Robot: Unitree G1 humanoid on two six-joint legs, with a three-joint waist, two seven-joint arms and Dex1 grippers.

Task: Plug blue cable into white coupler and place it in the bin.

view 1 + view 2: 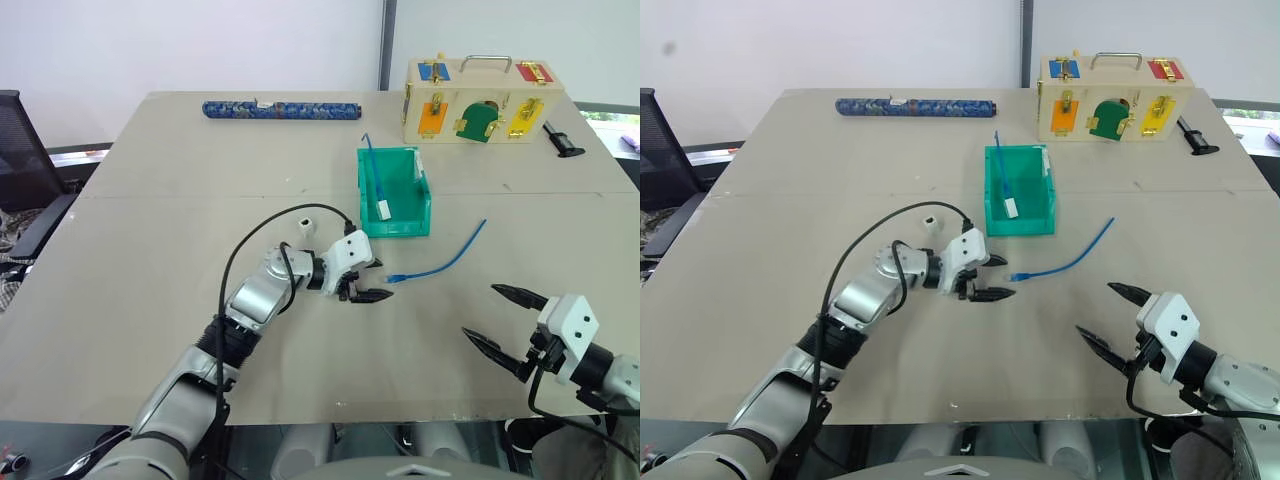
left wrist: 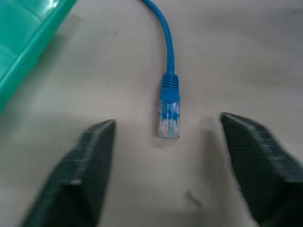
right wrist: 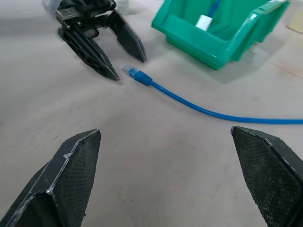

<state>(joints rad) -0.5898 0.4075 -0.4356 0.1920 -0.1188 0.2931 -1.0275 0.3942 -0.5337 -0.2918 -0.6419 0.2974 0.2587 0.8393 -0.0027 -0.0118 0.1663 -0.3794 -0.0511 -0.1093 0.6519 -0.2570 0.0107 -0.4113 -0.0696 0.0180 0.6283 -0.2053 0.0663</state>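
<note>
Blue cable [image 1: 445,259], thin, gently curved and bright blue with a clear plug at its near end, lies loose on the pale table [image 1: 150,250] just in front of the small teal-green plastic bin [image 1: 400,222]. The tiny white plastic coupler [image 1: 306,224] stands apart, to the bin's left, unplugged. The left gripper [image 1: 372,281] hangs just short of the plug, jaws apart and holding nothing. The right gripper [image 1: 505,322] waits well in front of the bin, jaws wide and empty. Nothing is done yet (grasping, plugging and binning all remain).
</note>
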